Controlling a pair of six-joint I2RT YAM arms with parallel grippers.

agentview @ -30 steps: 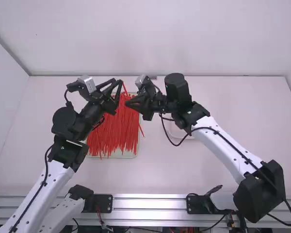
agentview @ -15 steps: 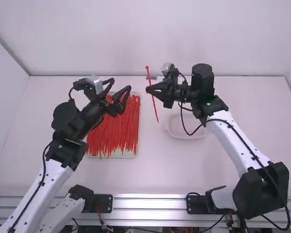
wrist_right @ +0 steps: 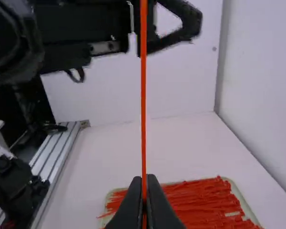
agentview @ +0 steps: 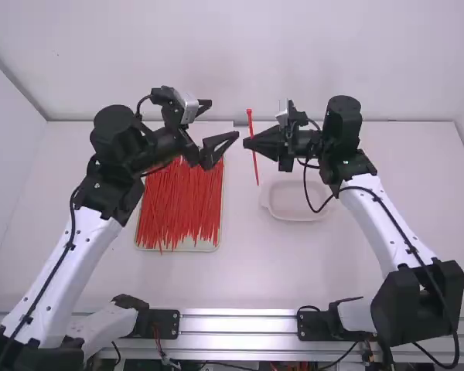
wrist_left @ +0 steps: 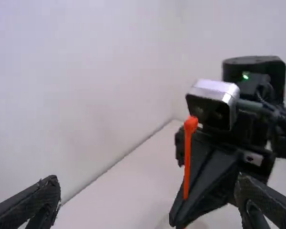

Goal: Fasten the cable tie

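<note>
My right gripper (agentview: 257, 144) hangs above the table's back middle, shut on a single red cable tie (agentview: 252, 148). The tie stands nearly upright, head end up. In the right wrist view the tie (wrist_right: 143, 95) runs straight up from my shut right gripper (wrist_right: 143, 183). My left gripper (agentview: 224, 118) is raised a little to the left, facing the tie, open with nothing held. The left wrist view looks between my open left gripper (wrist_left: 148, 187) at the tie (wrist_left: 187, 157) and the right arm's fingers (wrist_left: 214, 176) holding it. The left gripper and the tie are apart.
A tray (agentview: 216, 246) piled with many red cable ties (agentview: 182, 202) lies on the table under the left arm. A clear shallow container (agentview: 298, 205) sits below the right gripper. The pile of ties (wrist_right: 200, 202) is visible past the right fingers.
My right gripper took one tie from my left gripper and carried it right and up. My left arm rose from the tray and turned its open gripper toward the tie.
</note>
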